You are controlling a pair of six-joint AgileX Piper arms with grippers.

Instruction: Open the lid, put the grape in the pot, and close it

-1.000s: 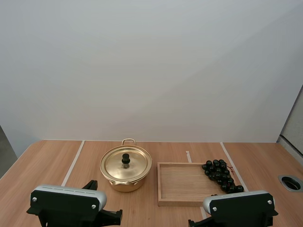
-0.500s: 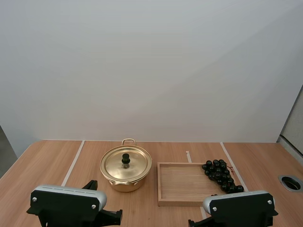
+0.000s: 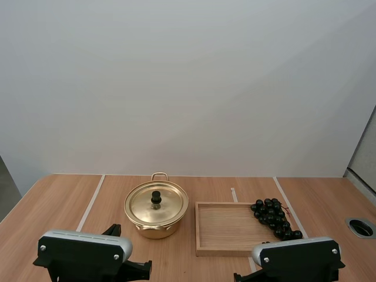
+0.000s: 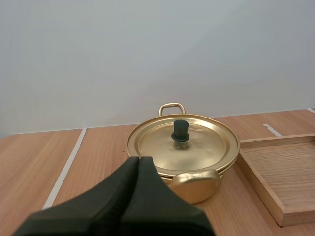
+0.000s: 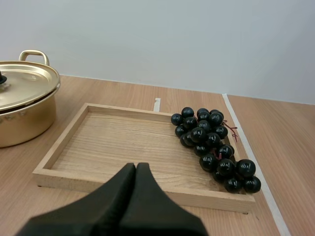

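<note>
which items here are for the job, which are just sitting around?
For the job:
pot
lid, on the pot
grapes, by the right rim of the tray
left gripper and right gripper, both shut

Just lying about:
tray
table
round hole in the table's right side

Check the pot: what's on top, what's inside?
The gold lid sits closed on the pot, black knob up. It hides the inside. The grapes lie at the right edge of the wooden tray.

Clear way in from above
The lid knob (image 3: 155, 197) and grapes (image 3: 273, 217) lie open overhead; a narrow strip of table (image 3: 189, 235) parts pot (image 3: 154, 226) from tray rim (image 3: 197, 229).
</note>
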